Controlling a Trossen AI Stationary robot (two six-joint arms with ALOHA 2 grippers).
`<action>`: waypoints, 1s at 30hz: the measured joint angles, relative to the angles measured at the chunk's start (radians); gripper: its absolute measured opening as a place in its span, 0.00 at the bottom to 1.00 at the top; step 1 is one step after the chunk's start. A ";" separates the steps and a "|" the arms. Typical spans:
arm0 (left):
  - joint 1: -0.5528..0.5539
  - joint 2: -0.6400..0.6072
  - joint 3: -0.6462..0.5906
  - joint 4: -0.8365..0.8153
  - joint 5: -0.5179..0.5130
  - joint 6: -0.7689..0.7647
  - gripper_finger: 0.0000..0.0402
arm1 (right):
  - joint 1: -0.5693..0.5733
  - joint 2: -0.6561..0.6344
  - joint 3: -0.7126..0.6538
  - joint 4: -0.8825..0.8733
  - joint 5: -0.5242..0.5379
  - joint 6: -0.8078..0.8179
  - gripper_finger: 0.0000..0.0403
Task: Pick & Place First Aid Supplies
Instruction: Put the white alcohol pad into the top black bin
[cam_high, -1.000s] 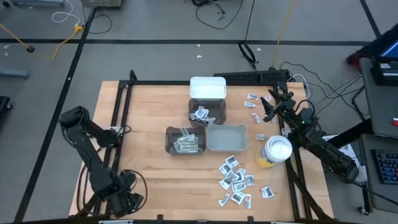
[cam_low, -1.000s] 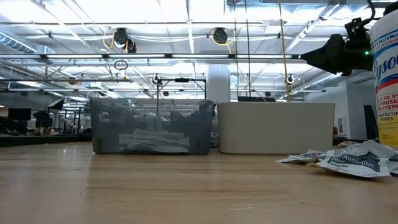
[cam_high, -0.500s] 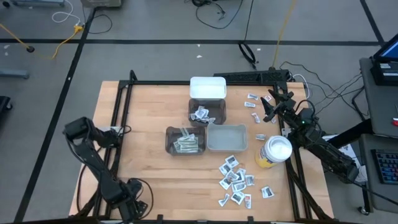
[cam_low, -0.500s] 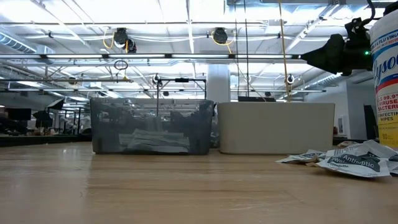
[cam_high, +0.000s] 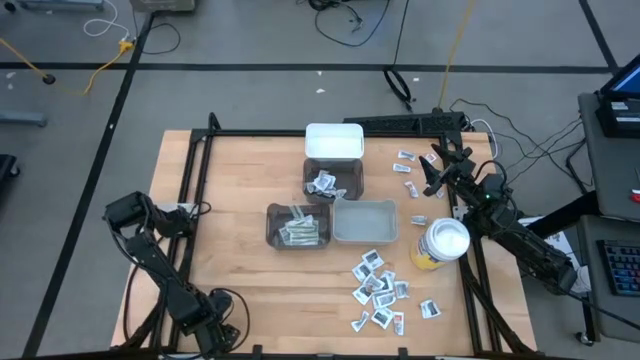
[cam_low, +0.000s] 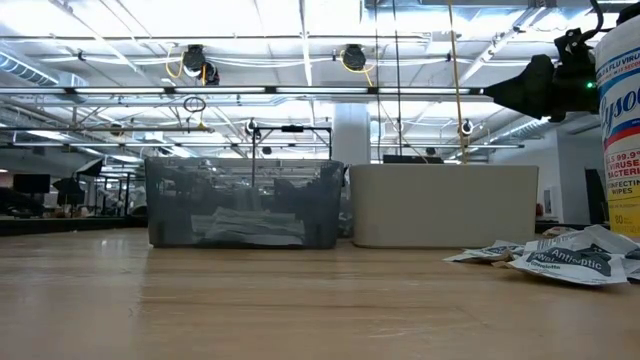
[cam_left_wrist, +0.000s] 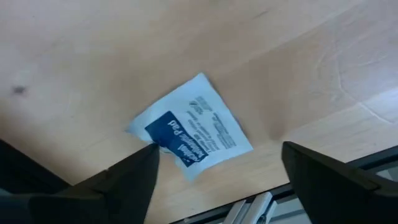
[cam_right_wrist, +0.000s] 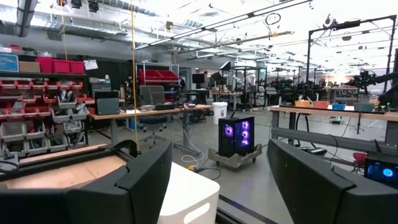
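My left gripper (cam_left_wrist: 214, 171) spread wide over a flat, glossy square sachet (cam_left_wrist: 190, 127) on pale wood grain (cam_left_wrist: 93, 50), right gripper (cam_right_wrist: 217, 174) wide too, empty

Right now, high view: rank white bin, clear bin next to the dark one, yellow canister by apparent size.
1. Clear bin, widest footprint.
2. White bin, a little smaller.
3. Yellow canister, smallest; it stands taller and so nearer the overhead camera, so its true footprint may be smaller than it looks.
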 joint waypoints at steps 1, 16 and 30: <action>0.000 0.000 0.000 0.000 0.000 0.000 0.80 | 0.000 0.000 0.000 0.000 0.000 0.000 0.65; 0.020 0.000 0.000 0.011 -0.001 0.038 0.17 | 0.000 0.000 0.000 0.000 0.000 0.000 0.65; 0.130 -0.139 0.013 -0.090 -0.005 0.213 0.01 | 0.000 0.000 0.000 0.000 0.000 0.000 0.65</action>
